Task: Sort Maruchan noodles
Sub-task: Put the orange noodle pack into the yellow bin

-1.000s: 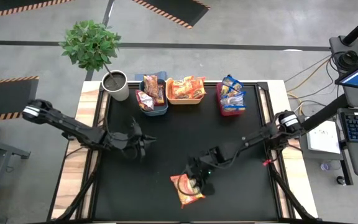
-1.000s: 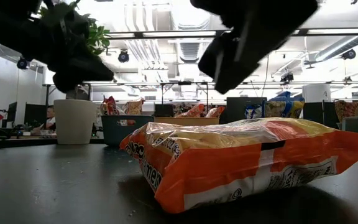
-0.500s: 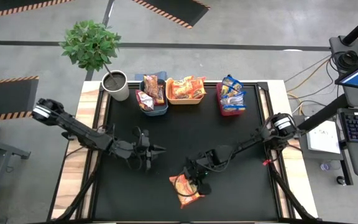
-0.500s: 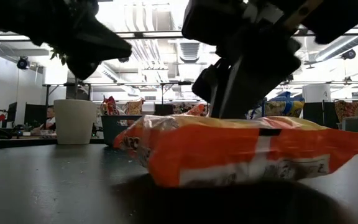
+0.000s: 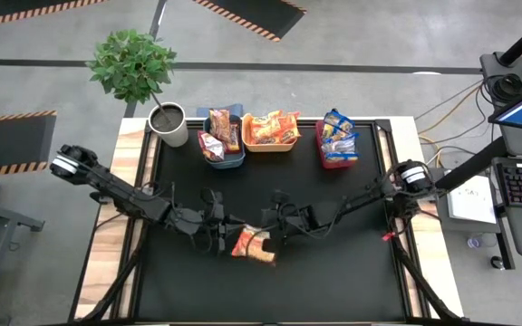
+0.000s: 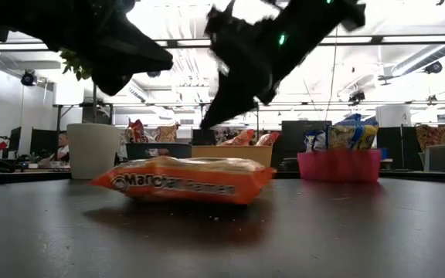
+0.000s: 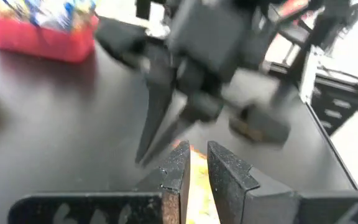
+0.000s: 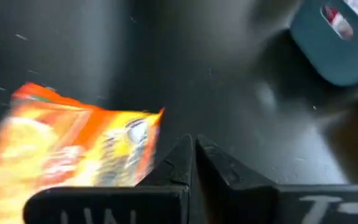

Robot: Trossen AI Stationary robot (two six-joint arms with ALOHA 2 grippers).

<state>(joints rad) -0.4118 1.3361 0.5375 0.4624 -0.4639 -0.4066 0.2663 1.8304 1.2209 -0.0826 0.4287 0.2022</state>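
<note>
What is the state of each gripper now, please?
Left gripper: partly open, holding nothing.
Right gripper: shut, empty, beside the orange packet.

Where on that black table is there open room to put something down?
The black mat lies bare along its near edge and right of the orange packet. Bare too is the strip between the three bins and the arms. The middle is crowded: left claw and right claw flank the packet.
</note>
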